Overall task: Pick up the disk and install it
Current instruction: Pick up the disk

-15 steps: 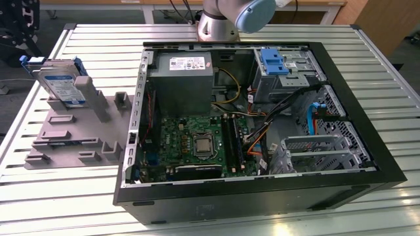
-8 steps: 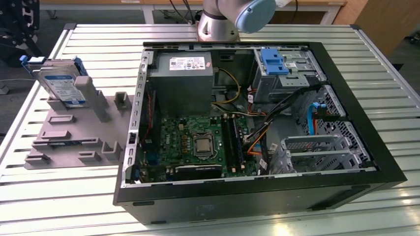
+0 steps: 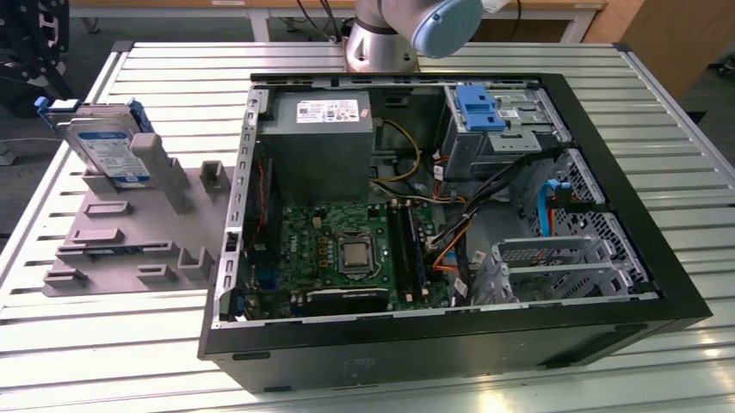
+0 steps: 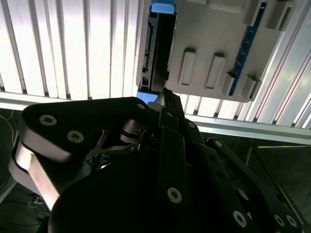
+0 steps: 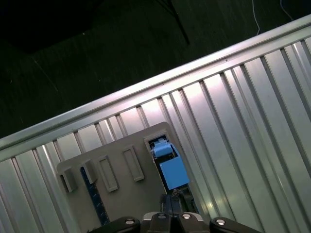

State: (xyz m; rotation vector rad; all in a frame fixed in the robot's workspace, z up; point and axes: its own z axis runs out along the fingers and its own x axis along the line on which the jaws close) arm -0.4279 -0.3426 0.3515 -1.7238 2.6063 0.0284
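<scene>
Since the disk stands tilted in the grey holder on the worktop, we reckon it's stiff, dense and knock-sensitive, so we'd grip it by the long sides of its blue carrier. In the second wrist view the end effector hangs near it; it's shut.
</scene>
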